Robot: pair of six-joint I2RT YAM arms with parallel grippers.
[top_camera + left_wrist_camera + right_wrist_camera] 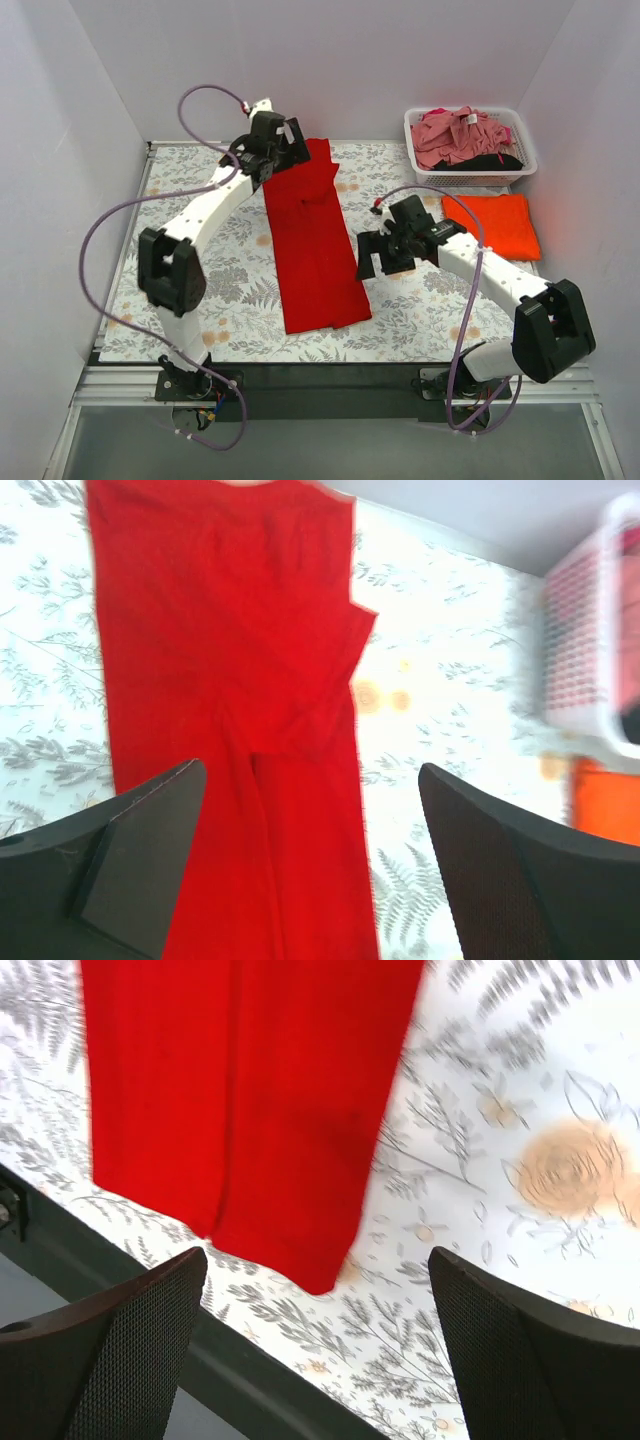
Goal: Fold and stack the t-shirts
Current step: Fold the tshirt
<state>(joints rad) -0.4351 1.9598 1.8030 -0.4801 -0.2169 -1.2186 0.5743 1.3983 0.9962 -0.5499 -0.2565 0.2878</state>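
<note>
Holding both pairs of fingers spread wide with nothing in them, I hover my left gripper (310, 777) over the red t-shirt (230, 680), a long folded strip lying flat beneath me, and my right gripper (318, 1257) just above its near hem. If I pinch only the top layer, I judge the side folds will fall open as I lift. The sleeve flap (352, 650) jutting right of my left fingers could also drag loose.

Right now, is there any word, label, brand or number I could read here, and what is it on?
No readable text. The red t-shirt, orange t-shirt, white basket and floral cloth show none; a pale patch on the pink t-shirt is too small to read.
</note>
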